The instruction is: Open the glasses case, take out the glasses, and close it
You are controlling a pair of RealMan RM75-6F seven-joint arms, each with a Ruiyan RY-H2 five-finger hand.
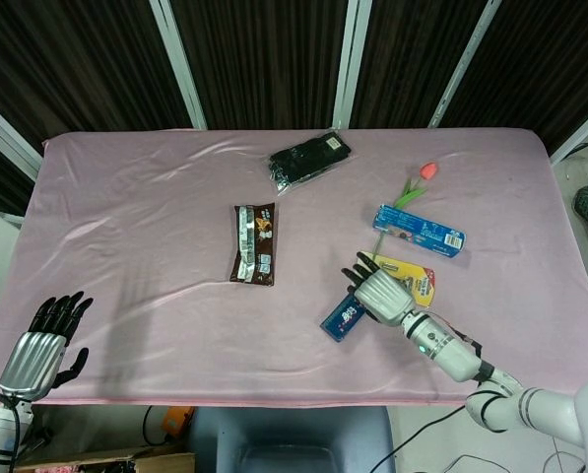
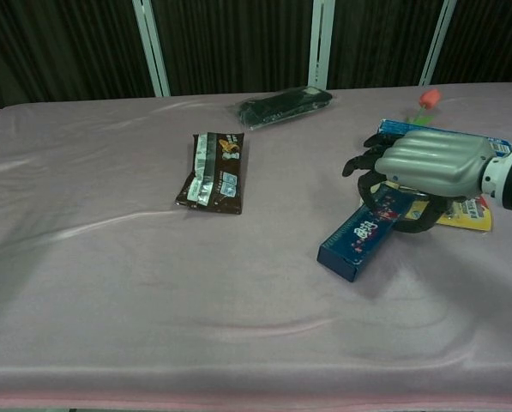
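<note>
R hand (image 2: pixel 427 167) curls fingers round blue glasses case (image 2: pixel 367 236) (lid closed); L hand (image 1: pixel 37 350) idle, fingers spread.

right hand (image 2: pixel 427 165) palm down with fingers curled, left hand (image 1: pixel 39 355) level, fingers spread

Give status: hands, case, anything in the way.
Left hand open, idle at table edge. Right hand wrapped around blue case, lid closed. Yellow packet lies right beside the case.
</note>
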